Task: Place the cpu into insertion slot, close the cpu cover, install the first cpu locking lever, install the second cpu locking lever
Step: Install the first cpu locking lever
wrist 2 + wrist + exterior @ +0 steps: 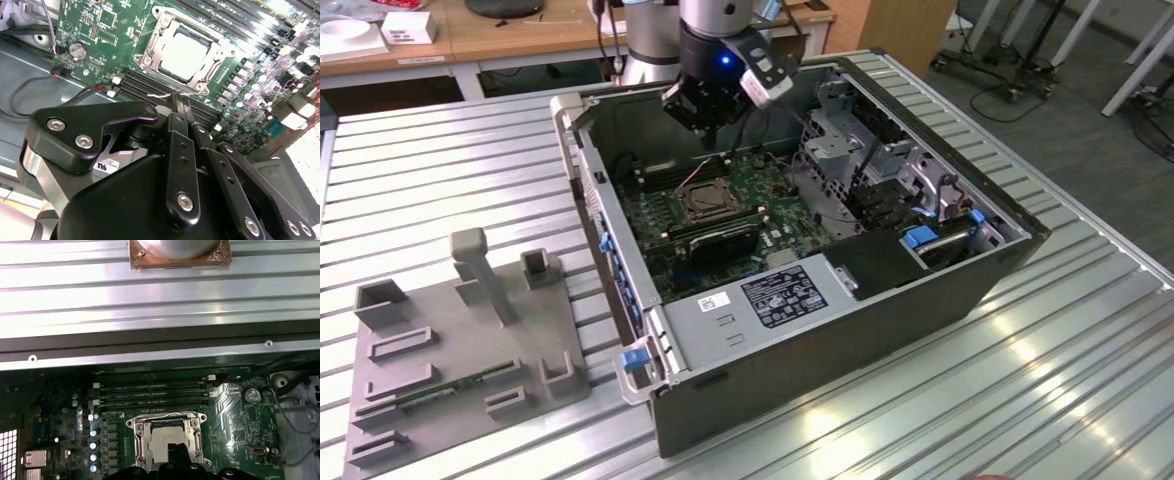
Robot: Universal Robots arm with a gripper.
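Starting at the exterior view's left, on the ribbed metal table [427, 170]: noted a grey fixture tray [440, 340] near the table's left edge, with a slim green board [454, 388] lying in one pocket toward the tray's near edge and the other pockets seemingly bare. Found next an open computer case [854, 350] across the table's middle, holding a green motherboard [767, 180] on its floor. Saw the insertion slot [678, 205] near the motherboard's centre, with the cpu [186, 52] already seated flat inside and the cpu cover [151, 37] apparently lying down around the chip's edges. Could not tell the state of the locking levers. Found the gripper [710, 148] hanging just above the slot's edge next to the long black memory slots [145, 85]; fingers [179, 150] drawn together with no gap seen, gripping nothing visible. Judged the cpu light, thin, stiff and fragile, best taken by two opposite edges, kept level, never pressed on its contacts. Judged the cover thin, springy sheet metal, best pushed on the frame, not on the chip. Ended at the case's right side with a metal drive cage [847, 140] and, toward the near corner, a labelled grey box [767, 295], both inside the case.
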